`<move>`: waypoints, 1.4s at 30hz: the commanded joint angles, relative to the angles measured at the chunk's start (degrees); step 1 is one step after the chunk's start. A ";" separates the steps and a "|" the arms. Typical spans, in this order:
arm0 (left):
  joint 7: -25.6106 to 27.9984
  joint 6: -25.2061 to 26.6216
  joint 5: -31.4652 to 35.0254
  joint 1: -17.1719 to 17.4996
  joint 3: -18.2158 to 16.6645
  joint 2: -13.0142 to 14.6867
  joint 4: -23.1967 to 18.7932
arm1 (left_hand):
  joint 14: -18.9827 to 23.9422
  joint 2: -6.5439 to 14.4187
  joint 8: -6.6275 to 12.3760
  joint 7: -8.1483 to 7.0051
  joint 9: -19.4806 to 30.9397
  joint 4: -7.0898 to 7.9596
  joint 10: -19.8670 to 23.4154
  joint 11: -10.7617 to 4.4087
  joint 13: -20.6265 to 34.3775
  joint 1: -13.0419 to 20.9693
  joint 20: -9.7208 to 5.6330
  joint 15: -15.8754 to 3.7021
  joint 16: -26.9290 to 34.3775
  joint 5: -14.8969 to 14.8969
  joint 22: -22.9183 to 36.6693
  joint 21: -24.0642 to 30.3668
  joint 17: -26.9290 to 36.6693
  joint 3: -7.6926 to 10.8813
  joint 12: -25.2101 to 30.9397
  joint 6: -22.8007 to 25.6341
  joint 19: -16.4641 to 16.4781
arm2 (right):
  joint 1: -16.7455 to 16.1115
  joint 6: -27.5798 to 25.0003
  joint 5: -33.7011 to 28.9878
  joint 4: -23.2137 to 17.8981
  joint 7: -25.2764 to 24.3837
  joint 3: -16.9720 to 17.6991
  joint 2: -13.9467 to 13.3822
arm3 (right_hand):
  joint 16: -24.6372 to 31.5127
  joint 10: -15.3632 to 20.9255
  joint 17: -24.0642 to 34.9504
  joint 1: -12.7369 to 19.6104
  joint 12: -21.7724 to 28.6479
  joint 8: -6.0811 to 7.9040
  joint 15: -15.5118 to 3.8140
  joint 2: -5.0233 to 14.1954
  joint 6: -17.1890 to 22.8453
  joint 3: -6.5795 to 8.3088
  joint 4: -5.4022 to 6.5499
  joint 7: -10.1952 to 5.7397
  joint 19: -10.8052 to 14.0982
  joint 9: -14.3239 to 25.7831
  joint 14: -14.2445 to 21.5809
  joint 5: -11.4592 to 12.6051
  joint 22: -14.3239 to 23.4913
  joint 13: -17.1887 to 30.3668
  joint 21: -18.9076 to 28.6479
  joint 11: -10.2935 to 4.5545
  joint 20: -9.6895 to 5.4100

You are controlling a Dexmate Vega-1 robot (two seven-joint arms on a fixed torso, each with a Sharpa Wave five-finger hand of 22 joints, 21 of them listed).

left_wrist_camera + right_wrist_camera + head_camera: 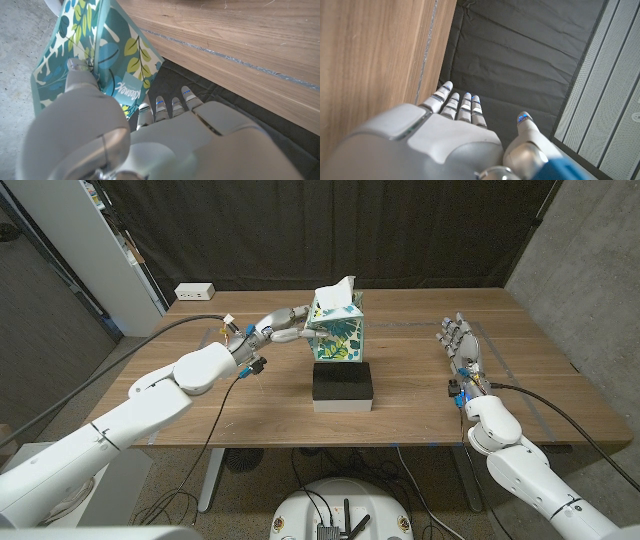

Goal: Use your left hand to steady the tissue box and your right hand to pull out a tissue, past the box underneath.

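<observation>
Head view: one tissue box [338, 329], one black box [343, 384].

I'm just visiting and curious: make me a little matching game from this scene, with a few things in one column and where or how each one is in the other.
Things:
1. teal leaf-patterned tissue box
2. black rectangular box
3. left hand
4. right hand
5. white power strip

Places or states:
A. at the table's far left corner
B. touches the side of the tissue box
C. holds nothing, fingers apart, on the table's right side
D. lies on the table under the tissue box
E. is held tilted in the air, with a white tissue sticking out on top

Pairs: 1-E, 2-D, 3-B, 4-C, 5-A
</observation>
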 commanded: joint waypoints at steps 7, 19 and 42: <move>0.09 -1.00 0.22 0.26 0.03 -0.11 0.01 | -0.64 0.36 0.49 -0.39 4.93 -0.23 -0.85 0.55 0.16 -0.15 0.03 -0.02 -0.17 -0.05 0.13 0.52 0.14 0.74 -0.12 -0.34 -0.37 | -6.98 0.76 -1.06 -5.10 -3.70 2.93 1.41 | -0.01 0.51 0.19 0.45 0.54 0.54 -0.48 3.36 0.56 0.92 0.08 -0.42 0.60 0.18 0.22 0.37 -0.01 0.03 0.40 -0.21 -0.42; 1.25 -1.12 1.27 1.58 -0.46 0.21 -0.99 | -0.95 0.38 0.77 -0.52 5.27 -0.34 -1.07 0.57 0.16 -0.30 0.05 -0.01 -0.14 -0.10 0.13 0.61 0.14 1.02 -0.09 -0.44 -0.40 | -10.96 0.30 -1.81 -8.11 -5.13 4.57 2.14 | 0.14 0.88 0.09 0.19 0.66 0.66 0.61 1.59 0.99 0.38 -0.29 0.54 0.72 0.20 0.78 0.06 -0.01 0.03 0.45 0.73 0.50; 2.09 0.53 2.53 1.87 -0.38 0.08 -1.51 | -1.26 0.38 1.19 -0.48 5.90 -0.58 -1.36 0.57 0.15 -0.49 0.05 -0.08 -0.06 -0.13 0.12 0.70 0.15 1.54 -0.01 -0.97 -0.54 | -12.87 -2.35 -0.98 -13.25 -5.66 6.33 3.07 | 0.29 1.06 0.34 -0.53 0.69 0.67 0.64 2.28 1.21 0.42 0.38 0.61 1.01 0.21 0.82 0.08 0.00 0.04 0.57 0.93 0.44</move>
